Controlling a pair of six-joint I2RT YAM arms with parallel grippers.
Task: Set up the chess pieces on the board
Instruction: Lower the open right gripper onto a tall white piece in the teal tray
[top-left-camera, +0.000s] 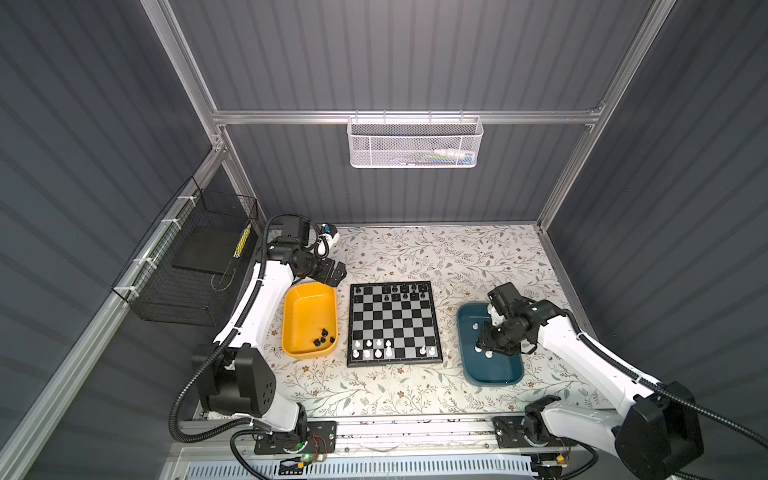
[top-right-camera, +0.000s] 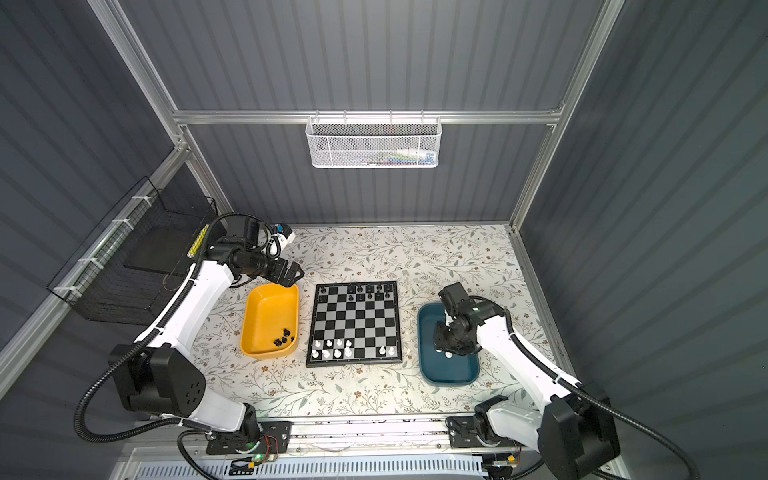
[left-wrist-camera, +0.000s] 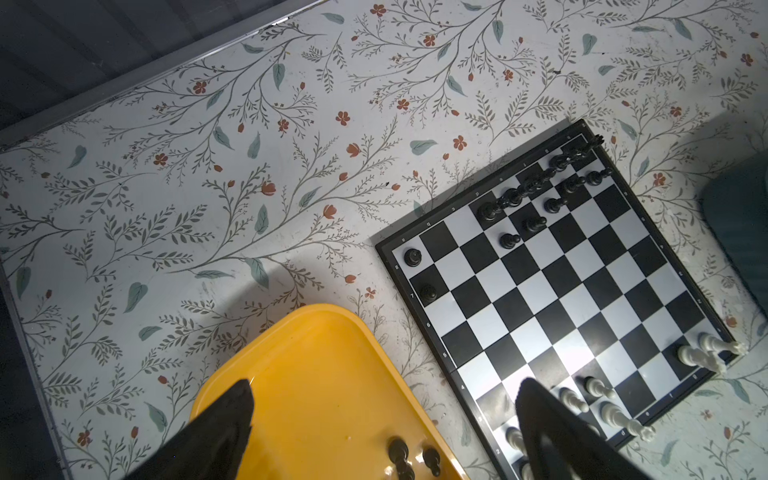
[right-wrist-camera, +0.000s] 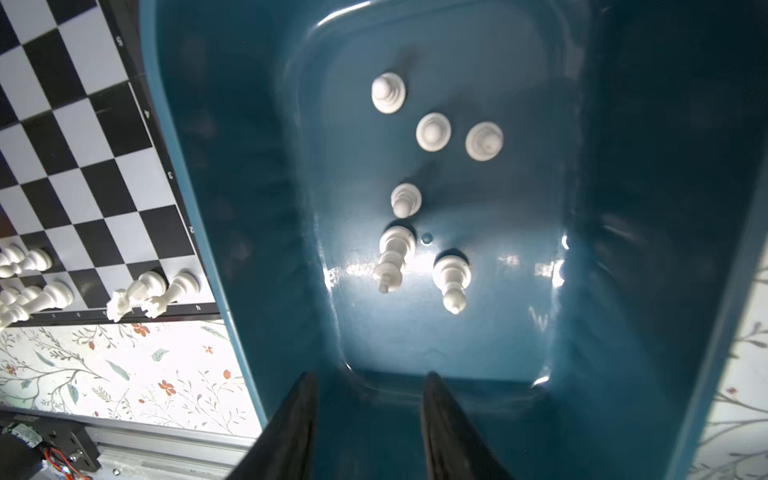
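Chess pieces (top-left-camera: 388, 352) are sitting in three spots. Black ones (left-wrist-camera: 399, 453) are lying in the yellow tray (top-left-camera: 307, 311) near the left jaws, which are standing wide apart. The board (top-left-camera: 392, 324) is lying on the surface between both jaws. White ones (right-wrist-camera: 432, 131) are standing in the teal tray (top-left-camera: 494, 370) just ahead of the right jaws, which are drawing together, gripping nothing.

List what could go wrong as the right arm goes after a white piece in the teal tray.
1. The white pieces in the teal tray stand close together. The right tool, drawing shut over the tray, might knock a neighbour over while closing on one.
2. The board already holds crowded white chessmen in its near rows, so setting another beside them could topple one.
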